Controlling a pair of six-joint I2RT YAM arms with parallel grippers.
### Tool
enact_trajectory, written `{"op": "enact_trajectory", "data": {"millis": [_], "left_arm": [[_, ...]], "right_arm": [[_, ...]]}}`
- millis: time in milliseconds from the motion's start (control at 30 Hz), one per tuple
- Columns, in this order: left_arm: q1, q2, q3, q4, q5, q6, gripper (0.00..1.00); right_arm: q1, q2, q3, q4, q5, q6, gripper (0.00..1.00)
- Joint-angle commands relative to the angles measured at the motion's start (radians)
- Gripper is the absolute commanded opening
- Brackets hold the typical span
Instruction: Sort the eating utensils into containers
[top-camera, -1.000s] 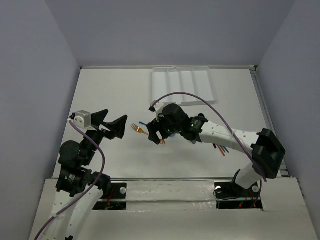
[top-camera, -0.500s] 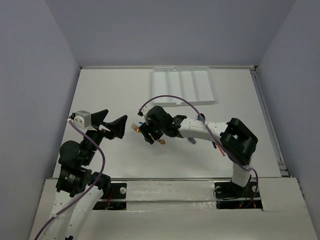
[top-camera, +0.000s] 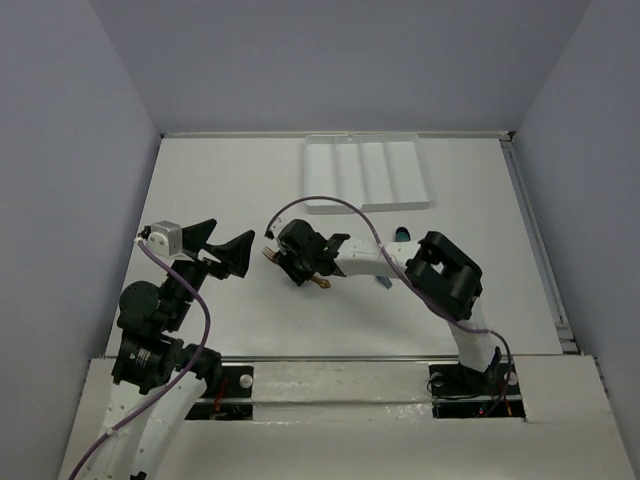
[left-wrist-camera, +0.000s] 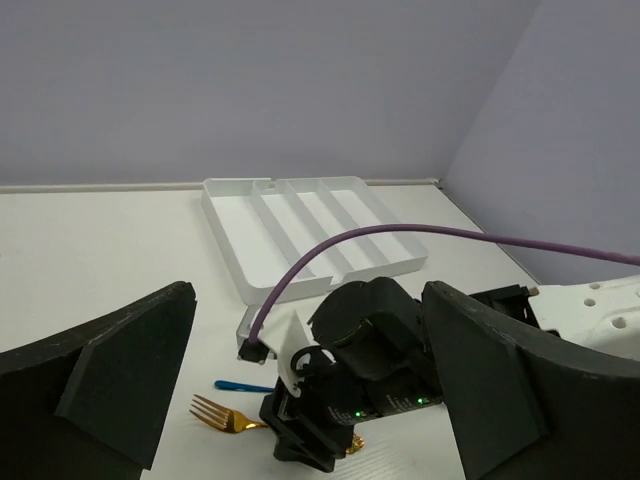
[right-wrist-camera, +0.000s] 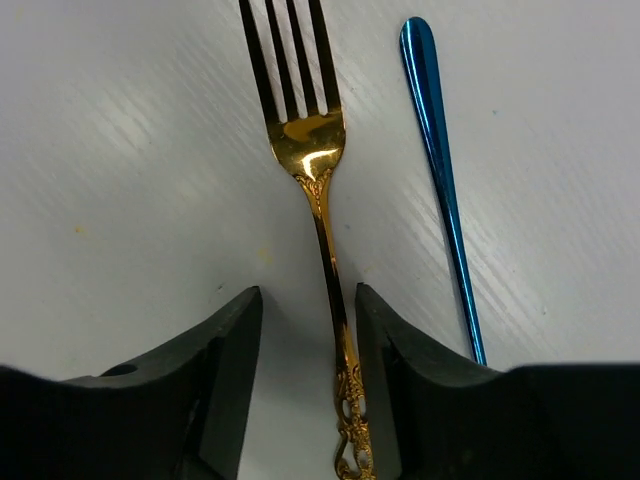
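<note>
The gold fork's (right-wrist-camera: 325, 230) handle end is running off the right wrist view, and the blue utensil (right-wrist-camera: 440, 180) just beside the fork is hiding its far end behind a finger, so I cannot tell its kind. The fork is lying flat on the table (top-camera: 220, 190), four-tined and ornate, with the white tray (left-wrist-camera: 300, 215) well beyond it. The right gripper (right-wrist-camera: 308, 300) is reaching low, jaws parted astride the handle, not clamping it. The left gripper (top-camera: 225, 243) is hovering left of the fork, spread wide, empty.
</note>
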Motion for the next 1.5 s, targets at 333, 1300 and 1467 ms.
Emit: {"op": "enact_trajectory", "data": {"millis": [333, 1300, 1467], "left_arm": [[0.004, -0.003, 0.035, 0.04, -0.002, 0.005, 0.99], [-0.005, -0.006, 0.032, 0.043, 0.004, -0.001, 0.99], [-0.015, -0.007, 0.034, 0.04, -0.005, 0.004, 0.99]], "right_arm": [[0.065, 0.048, 0.043, 0.022, 0.034, -0.022, 0.0], [-0.364, 0.167, 0.587, 0.148, 0.265, 0.145, 0.0], [-0.442, 0.249, 0.698, 0.085, 0.244, 0.139, 0.0]]}}
